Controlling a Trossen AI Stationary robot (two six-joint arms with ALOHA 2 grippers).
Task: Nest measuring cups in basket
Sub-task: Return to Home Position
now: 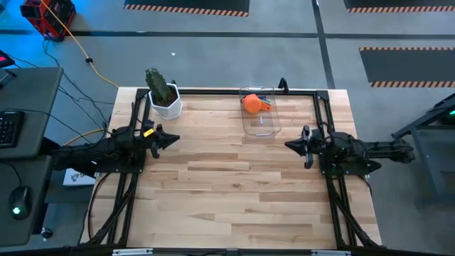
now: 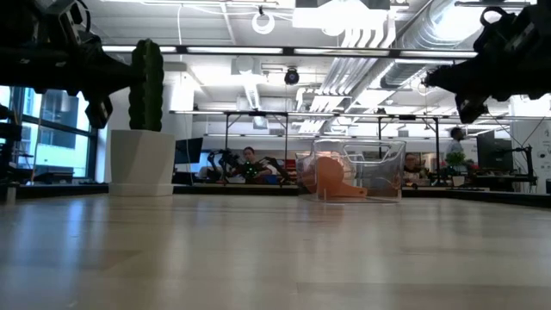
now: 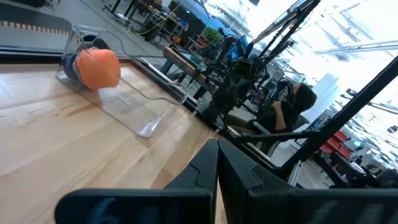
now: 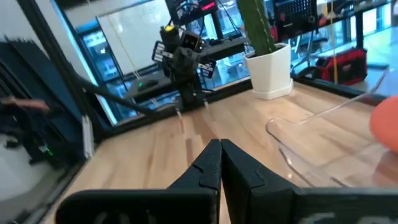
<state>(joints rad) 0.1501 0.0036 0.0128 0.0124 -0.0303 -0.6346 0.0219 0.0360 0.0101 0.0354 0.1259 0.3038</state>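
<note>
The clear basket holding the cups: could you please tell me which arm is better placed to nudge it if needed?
Probably the right: the right gripper, fingers shut, sits nearer the basket, which stands toward that side; the left gripper waits farther away.

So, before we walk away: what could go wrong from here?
The basket sits close to the far edge of the table; a bump could push it off. The measuring cups crowd its far end, seemingly tilted, so they may un-nest. The left gripper and right gripper wait shut at the sides.
</note>
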